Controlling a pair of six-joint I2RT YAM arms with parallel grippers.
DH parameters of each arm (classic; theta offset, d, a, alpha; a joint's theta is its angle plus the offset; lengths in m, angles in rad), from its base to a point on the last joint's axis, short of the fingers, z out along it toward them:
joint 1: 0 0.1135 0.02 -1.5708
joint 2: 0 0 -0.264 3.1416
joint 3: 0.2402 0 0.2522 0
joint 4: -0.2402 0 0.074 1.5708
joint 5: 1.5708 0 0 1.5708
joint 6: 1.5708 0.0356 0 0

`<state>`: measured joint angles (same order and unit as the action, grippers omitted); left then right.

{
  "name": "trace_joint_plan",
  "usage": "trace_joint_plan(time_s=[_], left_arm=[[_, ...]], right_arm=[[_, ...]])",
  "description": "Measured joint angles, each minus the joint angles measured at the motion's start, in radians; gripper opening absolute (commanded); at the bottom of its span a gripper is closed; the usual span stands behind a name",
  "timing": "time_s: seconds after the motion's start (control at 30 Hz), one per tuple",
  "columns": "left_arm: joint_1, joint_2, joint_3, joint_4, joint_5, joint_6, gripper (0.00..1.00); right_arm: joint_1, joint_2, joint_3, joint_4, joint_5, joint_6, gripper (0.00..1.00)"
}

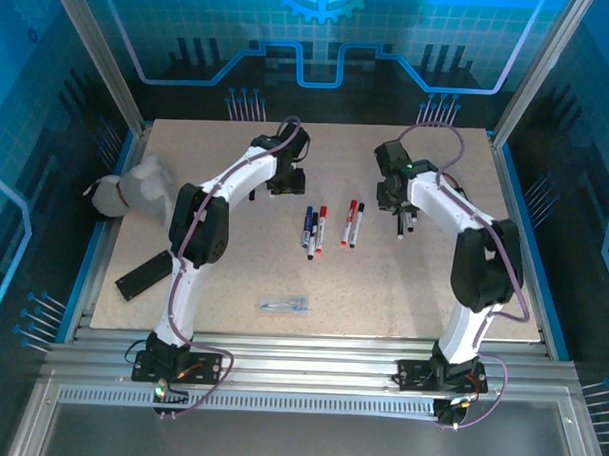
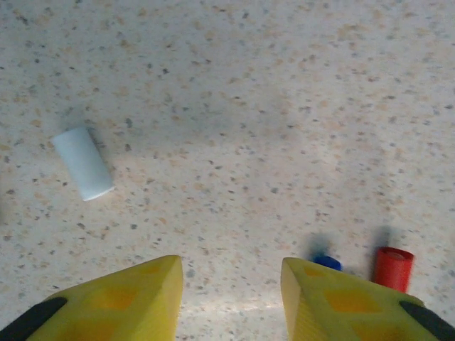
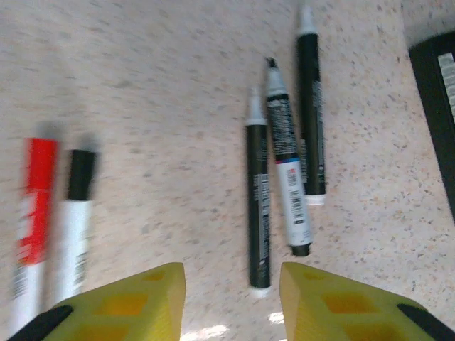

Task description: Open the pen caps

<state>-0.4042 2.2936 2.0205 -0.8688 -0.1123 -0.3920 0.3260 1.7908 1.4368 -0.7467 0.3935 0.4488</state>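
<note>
On the table (image 2: pixel 284 106), a white cap (image 2: pixel 83 163) lies ahead-left of the left tool (image 2: pixel 231 275).

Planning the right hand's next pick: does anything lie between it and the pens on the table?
Nothing visible does. In the right wrist view the right hand is open over the table, and the nearest pen lies just ahead of its fingers with only bare surface in between.

— How many pens (image 3: pixel 257 213) on the surface?
— I count eight.
— Loose caps?
— One white cap (image 2: pixel 82 163). Also one wrapper (image 1: pixel 285 304) and one black box (image 1: pixel 145 273).
</note>
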Motion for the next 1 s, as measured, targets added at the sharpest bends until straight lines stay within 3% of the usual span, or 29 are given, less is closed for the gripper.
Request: trace_joint_plan(time_s=[0.13, 0.33, 1.0], left_arm=[[-0.023, -0.011, -0.032, 0.019, 0.013, -0.001, 0.45], [-0.050, -0.011, -0.041, 0.029, 0.024, -0.002, 0.46], [-0.090, -0.008, -0.078, 0.042, 0.032, -0.001, 0.44]], right_arm=[[0.055, -0.081, -0.056, 0.047, -0.077, 0.020, 0.44], [0.107, -0.086, -0.103, 0.075, -0.161, 0.051, 0.44], [0.114, -0.076, -0.103, 0.095, -0.196, 0.061, 0.43]])
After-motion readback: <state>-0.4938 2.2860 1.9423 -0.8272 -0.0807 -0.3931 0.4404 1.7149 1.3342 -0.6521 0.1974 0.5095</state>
